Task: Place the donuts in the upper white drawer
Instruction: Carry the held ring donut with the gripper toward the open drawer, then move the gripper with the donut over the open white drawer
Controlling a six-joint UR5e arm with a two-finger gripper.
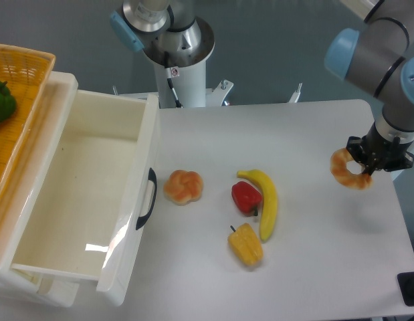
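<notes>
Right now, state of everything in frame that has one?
upper white drawer: open, empty
ring donut: held off the table
gripper: shut on ring donut
knotted donut: lying on table, not yet stowed
orange basket: holding green pepper

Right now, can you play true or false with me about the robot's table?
1. The golden ring donut is held in the gripper, up off the table. True.
2. The round knotted bun donut is inside the open cream-white drawer. False: it lies on the table by the drawer's black handle.
3. The yellow banana lies beside the red pepper. True.
4. The green pepper is on the table. False: it is in the woven orange basket.
</notes>
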